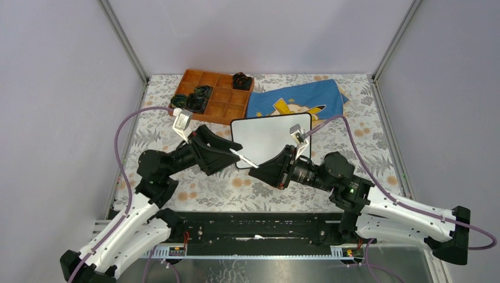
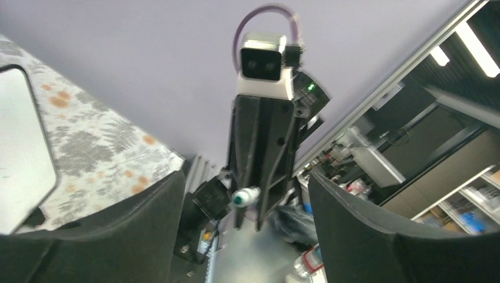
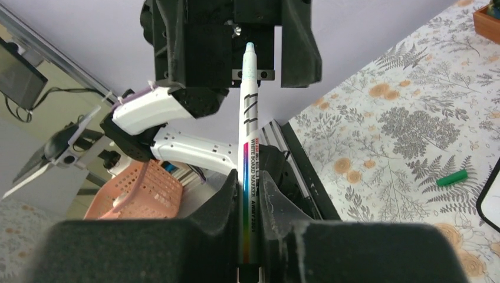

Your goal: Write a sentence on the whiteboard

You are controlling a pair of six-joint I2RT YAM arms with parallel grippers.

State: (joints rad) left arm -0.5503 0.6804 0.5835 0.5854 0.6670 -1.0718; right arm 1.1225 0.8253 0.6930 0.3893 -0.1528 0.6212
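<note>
The whiteboard [image 1: 268,137] lies flat mid-table, white with a thin black frame, and its face is blank; no sentence shows on it. Its edge also shows in the left wrist view [image 2: 20,153]. My right gripper [image 1: 258,171] is shut on a white board marker [image 1: 243,158], which is uncapped with a green tip [image 2: 239,199]. In the right wrist view the marker [image 3: 246,135] sticks out from the right gripper [image 3: 250,183] toward the left gripper [image 3: 236,53]. My left gripper [image 1: 234,154] is wide open and empty, its jaws on either side of the marker's tip. A green cap [image 3: 451,178] lies on the floral tablecloth.
An orange compartment tray [image 1: 227,106] holding black items stands at the back left. A blue cloth with a yellow cartoon print [image 1: 295,103] lies behind the whiteboard. Grey walls and metal posts close the sides. A black rail [image 1: 253,233] runs along the near edge.
</note>
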